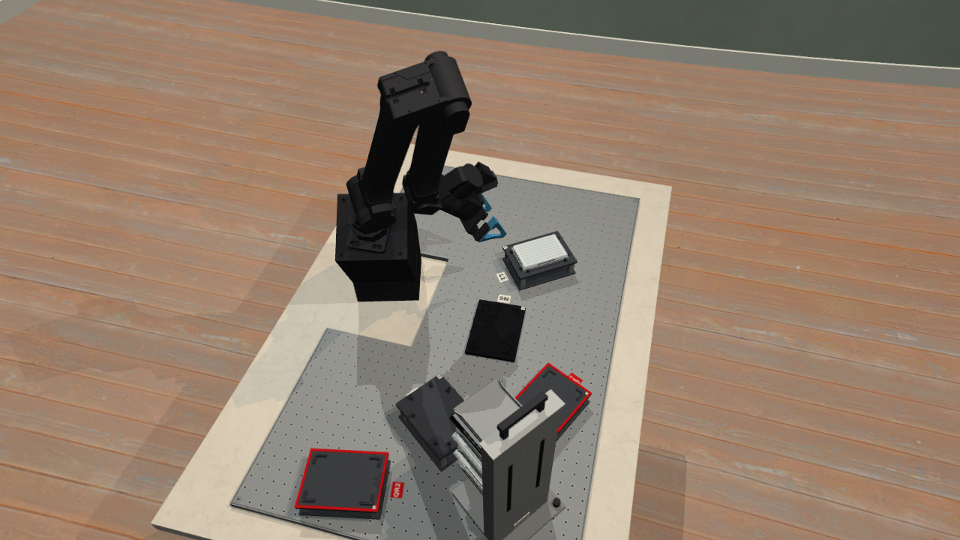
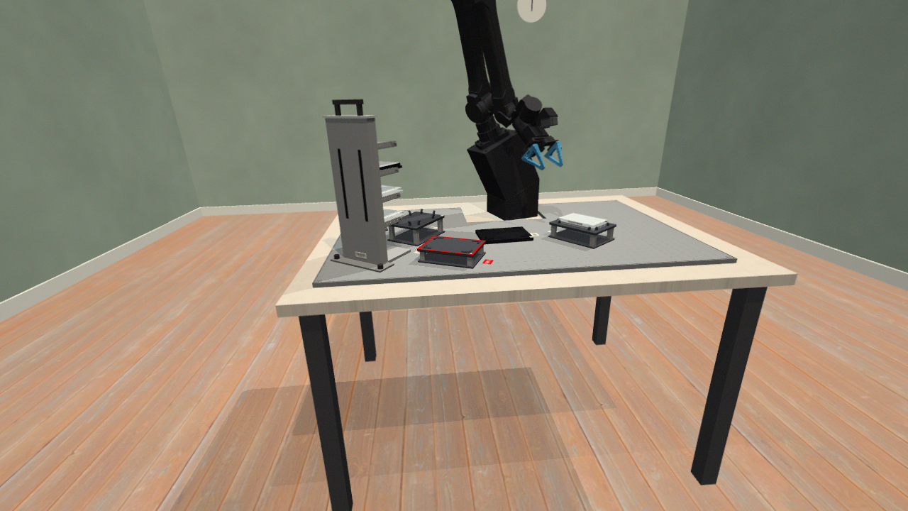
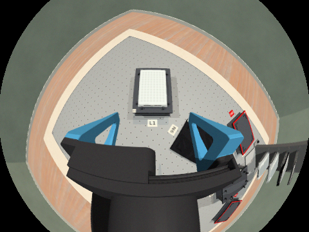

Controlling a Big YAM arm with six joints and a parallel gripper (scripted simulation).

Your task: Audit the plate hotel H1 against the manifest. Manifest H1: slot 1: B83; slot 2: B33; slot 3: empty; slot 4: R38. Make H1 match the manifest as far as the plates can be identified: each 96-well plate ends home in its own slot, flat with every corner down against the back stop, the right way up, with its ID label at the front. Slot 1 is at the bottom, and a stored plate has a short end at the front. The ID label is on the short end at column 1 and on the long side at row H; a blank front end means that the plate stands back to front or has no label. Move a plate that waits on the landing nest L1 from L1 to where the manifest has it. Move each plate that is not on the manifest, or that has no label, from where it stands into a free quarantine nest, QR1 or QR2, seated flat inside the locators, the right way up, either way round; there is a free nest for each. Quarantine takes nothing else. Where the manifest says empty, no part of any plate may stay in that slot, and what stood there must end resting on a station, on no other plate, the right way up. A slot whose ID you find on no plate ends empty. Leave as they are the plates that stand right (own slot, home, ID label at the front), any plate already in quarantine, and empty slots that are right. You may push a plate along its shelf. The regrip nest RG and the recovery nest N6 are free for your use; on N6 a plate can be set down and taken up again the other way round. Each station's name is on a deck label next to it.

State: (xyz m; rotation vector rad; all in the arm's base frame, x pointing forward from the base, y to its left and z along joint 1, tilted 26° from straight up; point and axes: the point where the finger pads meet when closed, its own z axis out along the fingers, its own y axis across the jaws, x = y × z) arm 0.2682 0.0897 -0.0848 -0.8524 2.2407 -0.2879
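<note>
A white 96-well plate [image 1: 538,251] [image 2: 582,220] [image 3: 152,89] lies flat on the landing nest L1 [image 1: 547,271] [image 2: 583,231] [image 3: 170,95]. My gripper [image 1: 486,216] [image 2: 544,155] [image 3: 154,116] is open and empty. It hangs above the deck, short of L1 on the arm's side. The plate hotel H1 [image 1: 520,456] [image 2: 355,190] stands at the other end of the deck. Plates show in some of its slots in the top and exterior views, but I cannot read any labels. The red-framed quarantine nests QR2 [image 1: 342,480] and QR1 [image 1: 577,401] [image 2: 450,249] stand empty.
The flat black recovery nest N6 [image 1: 495,329] [image 2: 503,234] [image 3: 182,144] lies mid-deck between L1 and the hotel. The regrip nest RG [image 1: 426,409] [image 2: 416,225] with upright pins stands beside the hotel. The arm's base [image 1: 377,248] is at the deck's edge.
</note>
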